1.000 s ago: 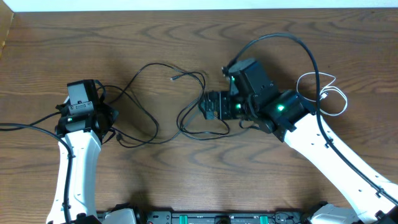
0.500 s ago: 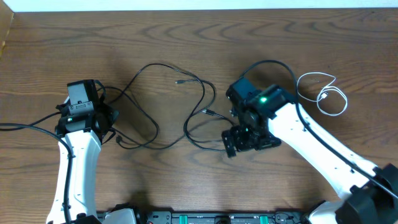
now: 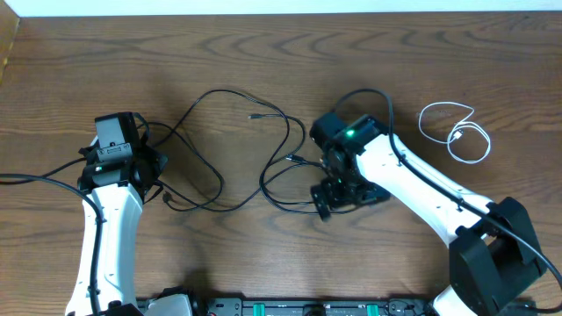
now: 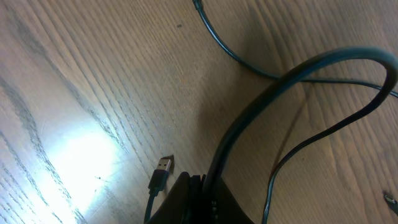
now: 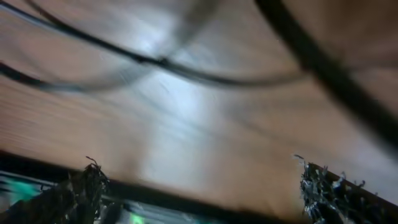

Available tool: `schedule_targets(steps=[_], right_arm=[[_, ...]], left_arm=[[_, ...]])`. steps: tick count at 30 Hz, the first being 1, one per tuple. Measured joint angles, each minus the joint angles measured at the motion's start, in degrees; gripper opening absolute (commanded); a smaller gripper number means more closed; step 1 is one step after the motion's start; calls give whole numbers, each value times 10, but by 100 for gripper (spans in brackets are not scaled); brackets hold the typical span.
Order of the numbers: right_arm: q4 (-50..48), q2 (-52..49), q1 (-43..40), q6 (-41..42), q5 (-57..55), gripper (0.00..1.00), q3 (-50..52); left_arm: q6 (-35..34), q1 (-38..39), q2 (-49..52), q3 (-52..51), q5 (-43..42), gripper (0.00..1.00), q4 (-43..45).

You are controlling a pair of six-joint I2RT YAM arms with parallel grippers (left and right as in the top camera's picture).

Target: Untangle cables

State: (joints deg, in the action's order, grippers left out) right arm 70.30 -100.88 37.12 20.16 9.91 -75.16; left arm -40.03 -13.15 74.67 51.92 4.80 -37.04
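Observation:
Several thin black cables [image 3: 219, 92] sprawl in loose loops across the middle of the wooden table [image 3: 395, 53]. One white cable [image 3: 457, 132] lies coiled apart at the right. My left gripper [image 3: 158, 180] sits at the tangle's left end. In the left wrist view it [image 4: 194, 183] is shut on a black cable [image 4: 298, 74] that arcs up from the jaws, with a USB plug [image 4: 163, 169] just beside it. My right gripper [image 3: 338, 197] hovers open over the right-hand loop. Nothing lies between its fingertips [image 5: 87, 186], and blurred black cables [image 5: 155, 61] cross above them.
The thick black cord [image 3: 378, 96] fixed to the right arm arches over its wrist. The left arm's cord [image 3: 35, 178] runs off the left edge. The robot base rail [image 3: 290, 307] lines the front edge of the table.
The right arm has swung from the upper middle toward the front, its gripper now over the lower right loop. The black loops there shifted slightly. The left arm has not moved.

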Motion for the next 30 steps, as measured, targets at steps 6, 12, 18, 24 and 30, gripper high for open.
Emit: schedule_targets(steps=[6, 12, 18, 24, 30], right_arm=[[-107, 0, -1, -38, 191, 98, -2], [-198, 0, 0, -56, 257, 96, -2], [-229, 0, 30, -59, 197, 95, -2], [-235, -1, 82, -72, 63, 91, -2], [-237, -40, 123, -95, -38, 72, -3]], left_arm=[[0, 0, 0, 0, 0, 8, 0], [0, 0, 0, 0, 0, 8, 0], [0, 0, 0, 0, 0, 8, 0], [0, 0, 0, 0, 0, 8, 0], [0, 0, 0, 0, 0, 8, 0]])
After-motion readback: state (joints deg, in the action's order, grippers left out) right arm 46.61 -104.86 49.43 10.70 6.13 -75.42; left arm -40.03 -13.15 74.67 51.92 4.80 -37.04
